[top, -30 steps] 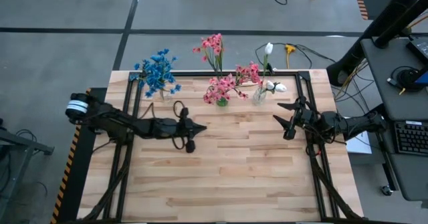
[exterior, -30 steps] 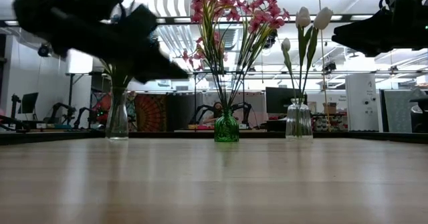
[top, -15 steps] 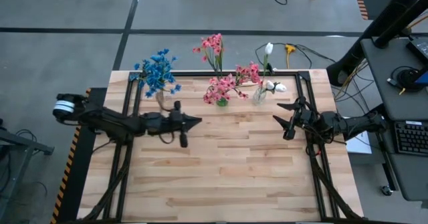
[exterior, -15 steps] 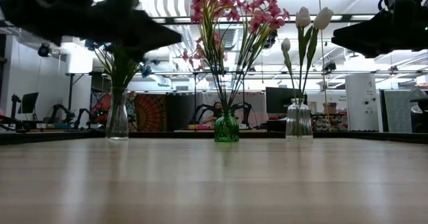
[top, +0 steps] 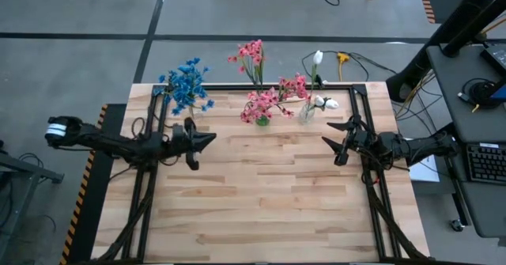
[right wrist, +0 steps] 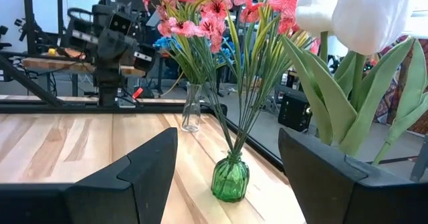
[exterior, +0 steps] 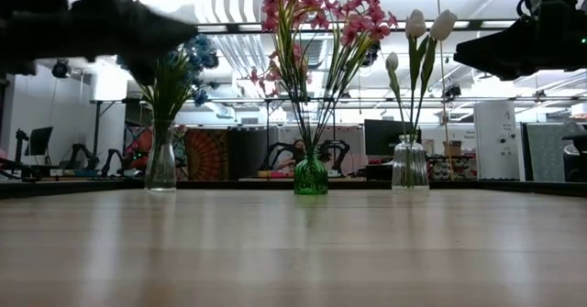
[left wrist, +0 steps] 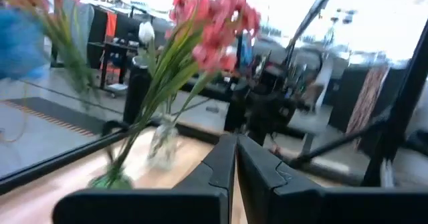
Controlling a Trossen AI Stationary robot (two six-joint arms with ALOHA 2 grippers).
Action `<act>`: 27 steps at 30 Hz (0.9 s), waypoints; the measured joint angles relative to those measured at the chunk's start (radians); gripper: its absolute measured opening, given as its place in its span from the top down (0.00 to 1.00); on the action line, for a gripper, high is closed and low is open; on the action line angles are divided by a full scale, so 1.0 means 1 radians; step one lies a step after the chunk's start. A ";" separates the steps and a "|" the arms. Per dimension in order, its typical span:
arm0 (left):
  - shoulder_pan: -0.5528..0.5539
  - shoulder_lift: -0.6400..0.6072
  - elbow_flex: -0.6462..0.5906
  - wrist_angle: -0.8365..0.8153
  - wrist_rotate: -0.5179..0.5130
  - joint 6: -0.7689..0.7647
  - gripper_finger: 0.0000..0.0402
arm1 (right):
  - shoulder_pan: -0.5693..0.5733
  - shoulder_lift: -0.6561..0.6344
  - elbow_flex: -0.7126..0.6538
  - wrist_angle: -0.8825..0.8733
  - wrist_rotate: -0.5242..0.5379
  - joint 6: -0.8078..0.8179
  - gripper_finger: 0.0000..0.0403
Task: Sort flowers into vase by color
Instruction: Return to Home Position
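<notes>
Judging from the high view, the risk lies at left of centre; the left gripper (top: pixel 207 138), fingers pressed together on nothing, sits just below the blue flowers (top: pixel 186 87) and their clear vase (exterior: pixel 160 165); a careless swing there could clip stems or tip the glass; the right gripper (top: pixel 327 134), spread wide and empty, hangs right of centre near the white flowers (top: pixel 319 58) in the other clear vase (exterior: pixel 409 165); the pink flowers (top: pixel 265 103) fill the green vase (exterior: pixel 310 174) at top centre, apart from both arms.
</notes>
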 joint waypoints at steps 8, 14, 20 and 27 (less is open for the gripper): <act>-0.019 -0.537 -0.087 -0.586 0.060 0.086 1.00 | 0.000 0.000 0.000 -0.004 0.000 0.000 0.37; -0.015 -0.875 -0.082 -0.901 0.162 0.187 1.00 | 0.000 0.001 0.000 -0.008 0.001 0.000 0.37; -0.046 -0.875 -0.087 -0.959 0.289 0.337 1.00 | 0.000 0.009 0.000 -0.028 -0.026 0.000 0.37; -0.037 -0.874 -0.087 -0.961 0.291 0.273 1.00 | 0.000 0.019 0.000 -0.031 -0.027 0.000 0.37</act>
